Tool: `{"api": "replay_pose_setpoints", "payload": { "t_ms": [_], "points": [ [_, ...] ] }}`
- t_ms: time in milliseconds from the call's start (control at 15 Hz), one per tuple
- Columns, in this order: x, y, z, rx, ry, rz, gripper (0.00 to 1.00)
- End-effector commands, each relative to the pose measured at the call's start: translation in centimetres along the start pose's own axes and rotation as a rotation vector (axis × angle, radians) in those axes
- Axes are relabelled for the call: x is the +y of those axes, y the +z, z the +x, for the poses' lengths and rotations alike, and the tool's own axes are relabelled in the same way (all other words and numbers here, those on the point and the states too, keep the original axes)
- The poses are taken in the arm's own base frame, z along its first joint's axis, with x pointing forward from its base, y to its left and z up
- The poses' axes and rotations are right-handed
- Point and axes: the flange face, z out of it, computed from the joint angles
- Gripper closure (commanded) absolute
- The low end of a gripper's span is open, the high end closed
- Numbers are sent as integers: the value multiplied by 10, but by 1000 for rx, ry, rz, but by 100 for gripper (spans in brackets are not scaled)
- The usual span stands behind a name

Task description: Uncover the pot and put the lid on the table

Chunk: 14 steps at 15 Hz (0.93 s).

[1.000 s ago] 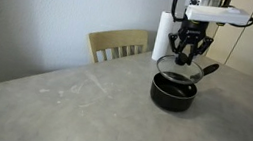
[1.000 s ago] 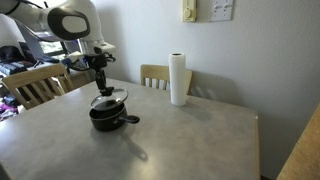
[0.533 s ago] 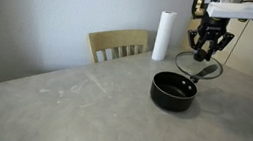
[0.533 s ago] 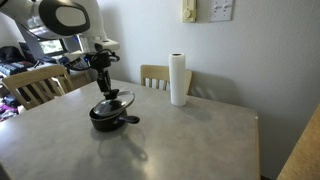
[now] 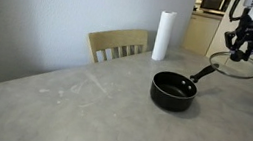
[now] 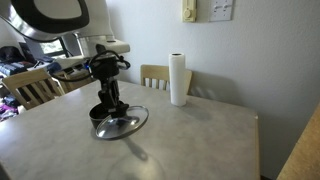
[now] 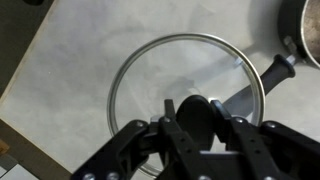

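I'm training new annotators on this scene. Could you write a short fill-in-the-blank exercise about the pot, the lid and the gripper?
1. The gripper is shut on the black ___ of the lid.
2. The pot stands on the table with no ___ covering it.
3. The white paper towel roll stands ___ near the chair.

Missing words: knob; lid; upright.

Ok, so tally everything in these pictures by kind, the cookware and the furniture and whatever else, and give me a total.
pot: 1
lid: 1
paper towel roll: 1
wooden chairs: 2
table: 1
Total: 6
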Motion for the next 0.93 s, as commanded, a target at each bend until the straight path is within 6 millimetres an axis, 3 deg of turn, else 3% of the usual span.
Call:
{"api": "replay_pose_setpoints", "payload": {
  "t_ms": [0, 533, 733, 867],
  "points": [
    [50, 3, 13, -2, -9, 55, 86],
    [104, 32, 54, -96, -89, 232, 86],
    [114, 46, 65, -109, -151, 195, 86],
    [110, 57, 70, -115, -192, 163, 86]
  ]
}}
